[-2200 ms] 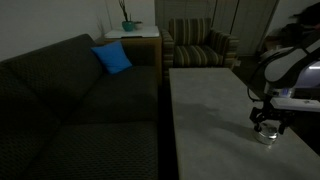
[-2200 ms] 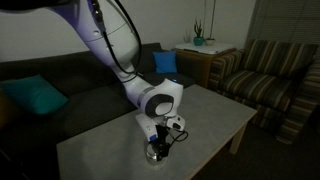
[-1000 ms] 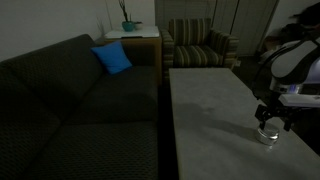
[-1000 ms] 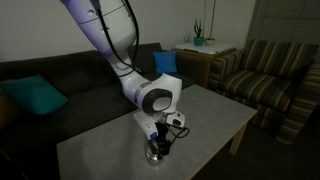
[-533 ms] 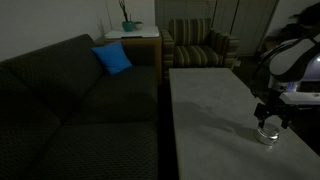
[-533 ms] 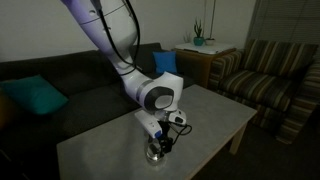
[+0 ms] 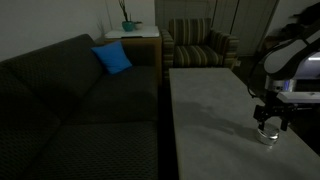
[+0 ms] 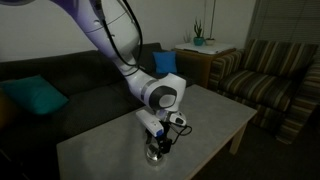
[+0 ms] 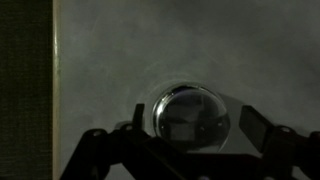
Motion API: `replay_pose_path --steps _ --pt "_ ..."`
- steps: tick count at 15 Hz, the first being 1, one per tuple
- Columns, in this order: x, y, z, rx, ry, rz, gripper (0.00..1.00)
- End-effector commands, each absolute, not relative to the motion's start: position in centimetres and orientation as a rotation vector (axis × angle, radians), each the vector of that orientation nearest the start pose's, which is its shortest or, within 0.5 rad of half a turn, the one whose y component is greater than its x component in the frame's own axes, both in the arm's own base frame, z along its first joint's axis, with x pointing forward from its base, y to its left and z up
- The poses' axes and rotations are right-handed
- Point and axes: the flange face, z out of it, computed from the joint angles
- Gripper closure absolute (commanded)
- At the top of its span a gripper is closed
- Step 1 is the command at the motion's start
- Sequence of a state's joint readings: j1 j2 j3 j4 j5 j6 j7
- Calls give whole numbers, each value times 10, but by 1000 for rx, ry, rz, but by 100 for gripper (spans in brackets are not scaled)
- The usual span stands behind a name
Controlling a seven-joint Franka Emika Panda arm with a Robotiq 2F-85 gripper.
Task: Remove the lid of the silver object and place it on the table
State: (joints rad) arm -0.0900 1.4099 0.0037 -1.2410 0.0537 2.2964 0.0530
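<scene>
fingers [image 9: 257,126]: spread apart, one either side of the round metal top. a thin strip of grey shows between the right one and the metal. the left one sits closer, and i cannot tell whether it touches. nothing is gripped.
lid [image 9: 190,115]: still seated on its container, shiny and slightly domed in the wrist view, centred between the fingers.
silver object [image 7: 266,136]: standing upright on the surface directly below the wrist. in both exterior views it is partly hidden by the fingers [image 8: 160,143].
surface [image 7: 205,105]: pale grey and mottled. the container stands near its long edge on the robot's side, well away from the sofa.
arm [image 8: 110,45]: arches down from the top of the frame, its wrist pointing down at a slight tilt over the container.
what has just changed: very little. across the last two seconds the wrist only nudged sideways and back and rose a touch, while the container has not shifted at all.
what that means: this reads as final lining-up before the grasp. the lift has not started, so the task is at an early stage.
next move, as a judgement: close squarely on the lid's rim. the piece is small and smooth, so an off-centre squeeze could drag the whole container or let the lid slip.
surroundings: dark sofa [image 7: 70,100] with a blue cushion [image 7: 112,58], and a striped armchair [image 7: 200,45] beyond.
</scene>
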Motion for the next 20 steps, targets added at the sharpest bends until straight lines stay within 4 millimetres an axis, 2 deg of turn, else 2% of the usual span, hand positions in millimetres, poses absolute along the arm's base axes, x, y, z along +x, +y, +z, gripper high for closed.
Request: replay_pose_path --steps 1,2,6,11,16,20 --pt "627 -55 -136 -3010 260 570 16" --pt "627 -55 -138 -3009 261 574 30" --pt "629 -53 -139 -3009 258 578 55" --pt "627 -54 -135 -3028 289 561 55" --pt "619 -68 -126 -3079 387 505 55" --pt "615 -74 -120 -3100 362 475 55"
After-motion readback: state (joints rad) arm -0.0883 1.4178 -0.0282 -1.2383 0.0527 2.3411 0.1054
